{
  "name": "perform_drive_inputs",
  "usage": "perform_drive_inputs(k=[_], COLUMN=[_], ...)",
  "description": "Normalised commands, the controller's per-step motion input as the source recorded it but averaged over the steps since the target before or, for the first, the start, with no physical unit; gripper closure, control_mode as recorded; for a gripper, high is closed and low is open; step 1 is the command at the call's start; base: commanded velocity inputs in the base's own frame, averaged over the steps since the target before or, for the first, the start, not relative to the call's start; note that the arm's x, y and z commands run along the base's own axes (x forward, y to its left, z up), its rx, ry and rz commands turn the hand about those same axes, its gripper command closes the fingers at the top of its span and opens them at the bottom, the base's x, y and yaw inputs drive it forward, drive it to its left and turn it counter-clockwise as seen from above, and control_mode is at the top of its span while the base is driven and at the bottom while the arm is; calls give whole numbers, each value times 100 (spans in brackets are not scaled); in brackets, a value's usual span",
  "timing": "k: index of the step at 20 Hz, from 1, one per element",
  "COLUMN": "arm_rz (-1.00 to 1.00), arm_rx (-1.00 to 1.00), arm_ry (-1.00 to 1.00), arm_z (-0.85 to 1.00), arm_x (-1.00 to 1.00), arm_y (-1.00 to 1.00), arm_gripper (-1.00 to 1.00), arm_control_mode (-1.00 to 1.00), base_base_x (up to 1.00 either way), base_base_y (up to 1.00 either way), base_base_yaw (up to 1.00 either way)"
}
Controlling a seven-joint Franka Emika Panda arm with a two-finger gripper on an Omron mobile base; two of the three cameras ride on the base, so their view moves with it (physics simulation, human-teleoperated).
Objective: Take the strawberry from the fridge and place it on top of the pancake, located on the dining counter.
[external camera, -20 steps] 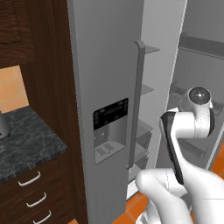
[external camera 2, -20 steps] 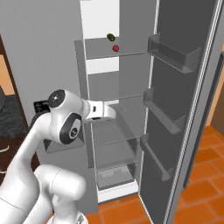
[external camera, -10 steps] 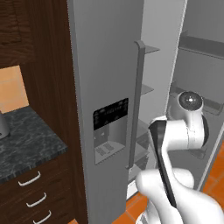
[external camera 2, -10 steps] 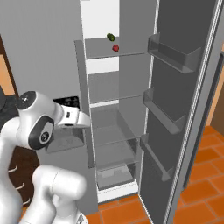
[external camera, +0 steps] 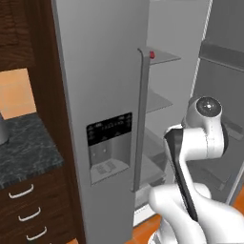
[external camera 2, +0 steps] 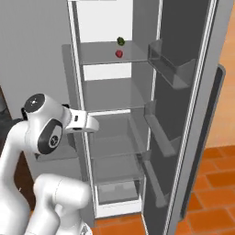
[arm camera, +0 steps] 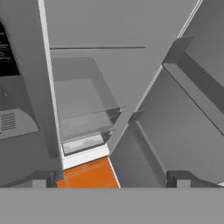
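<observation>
On fridge (external camera 2: 193, 92) top shelf: roundish strawberry (external camera 2: 119, 53).

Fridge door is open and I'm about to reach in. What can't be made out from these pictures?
- Gripper: in the hand view the dark fingers are cut off by the bottom band, so open or shut is unclear.
- Tiny red strawberry: in the left base view the light-grey fridge's long vertical handle partly hides it; too small in the right base view to judge orientation.
- Small dark green item: too small to identify.
</observation>
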Motion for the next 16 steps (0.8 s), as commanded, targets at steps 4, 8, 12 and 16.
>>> perform_drive_inputs(k=[4, 8, 12, 16], arm_rz=[0, 0, 0, 0], arm_rx=[0, 0, 0, 0], arm_ry=[0, 0, 0, 0], arm_z=[0, 0, 0, 0], arm_x=[0, 0, 0, 0], arm_y=[0, 0, 0, 0], arm_gripper=[-100, -100, -100, -100], arm_control_mode=[100, 100, 100, 100], base_base_x=[21, 28, 40, 53], base_base_y=[-52, -32, -33, -13], base_base_yaw=[29, 26, 25, 24])
